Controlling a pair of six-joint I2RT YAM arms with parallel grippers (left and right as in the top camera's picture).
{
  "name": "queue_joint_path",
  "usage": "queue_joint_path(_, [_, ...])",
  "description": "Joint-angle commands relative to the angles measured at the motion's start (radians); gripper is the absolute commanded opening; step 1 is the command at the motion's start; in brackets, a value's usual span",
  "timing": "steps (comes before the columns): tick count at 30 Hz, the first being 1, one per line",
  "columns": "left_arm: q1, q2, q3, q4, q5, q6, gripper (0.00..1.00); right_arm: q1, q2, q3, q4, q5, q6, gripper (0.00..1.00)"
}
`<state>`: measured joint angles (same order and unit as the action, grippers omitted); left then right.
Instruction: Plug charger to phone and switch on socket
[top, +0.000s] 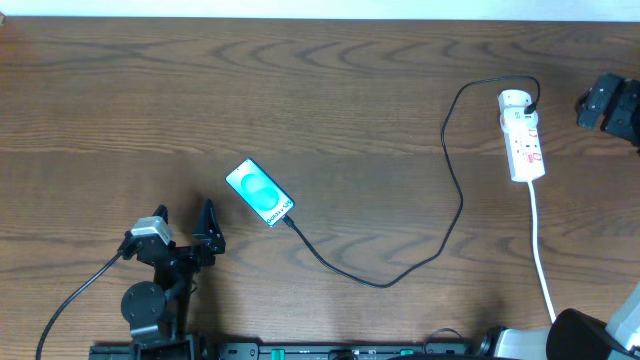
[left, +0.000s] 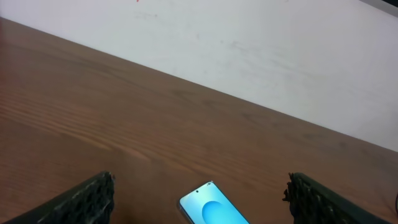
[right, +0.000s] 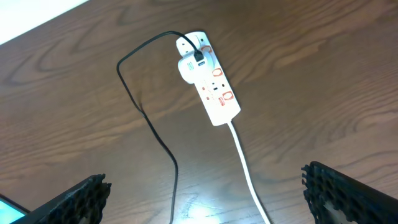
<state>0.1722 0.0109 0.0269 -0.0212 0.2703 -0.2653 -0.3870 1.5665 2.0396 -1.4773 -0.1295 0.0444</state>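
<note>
Left gripper (top: 184, 212), fingers spread wide, sits just beside one phone (top: 259, 192) lying screen-up on the bench (top: 350, 100). One charger (top: 461, 200) meets the phone's end; whether its tip is seated is unclear. It loops right to one socket (top: 523, 140), near the right gripper (right: 202, 186), also wide apart.

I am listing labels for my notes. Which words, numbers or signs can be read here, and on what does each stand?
On the phone: a short line of dark print at one end of the screen, too small to read.
On the socket: red marks on its white face, too blurred to read.
Nothing else carries text.
</note>
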Motion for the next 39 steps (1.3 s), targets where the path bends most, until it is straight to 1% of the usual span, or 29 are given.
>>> queue_joint_path(1, [0.001,-0.007,-0.022,-0.026,0.001,-0.002,0.89,0.002,-0.001,0.01,-0.001,0.008,0.007,0.99])
queue_joint_path(10, [0.002,-0.007,-0.022,-0.026,0.001,-0.002,0.89,0.006,-0.005,0.006,0.016,0.023,0.007,0.99])
queue_joint_path(13, [0.002,-0.007,-0.022,-0.026,0.001,-0.002,0.89,0.037,-0.027,-0.048,0.135,-0.01,0.008,0.99])
queue_joint_path(14, [0.002,-0.007,-0.022,-0.026,0.001,-0.002,0.89,0.066,-0.05,-0.102,0.235,-0.024,0.008,0.99])
queue_joint_path(15, [0.001,-0.007,-0.022,-0.026,0.001,-0.002,0.89,0.082,-0.065,-0.139,0.296,-0.03,0.007,0.99])
queue_joint_path(21, [0.001,-0.007,-0.022,-0.026,0.001,-0.002,0.89,0.232,-0.235,-0.575,0.917,-0.03,-0.037,0.99])
queue_joint_path(23, [0.002,-0.007,-0.022,-0.026,0.001,-0.002,0.89,0.28,-0.312,-0.761,1.146,-0.03,-0.079,0.99])
queue_joint_path(26, [0.002,-0.007,-0.022,-0.026,0.001,-0.002,0.89,0.327,-0.408,-0.977,1.395,-0.03,-0.138,0.99])
queue_joint_path(27, [0.002,-0.007,-0.022,-0.026,0.001,-0.002,0.89,0.347,-0.459,-1.086,1.507,-0.03,-0.175,0.99])
queue_joint_path(31, [0.001,-0.007,-0.022,-0.026,0.001,-0.002,0.89,0.367,-0.597,-1.332,1.705,-0.03,-0.21,0.99])
queue_joint_path(34, [0.002,-0.007,-0.022,-0.026,0.001,-0.002,0.89,0.369,-0.698,-1.492,1.8,-0.034,-0.194,0.99])
queue_joint_path(39, [0.001,-0.007,-0.022,-0.026,0.001,-0.002,0.89,0.369,-0.876,-1.724,1.905,-0.042,-0.188,0.99])
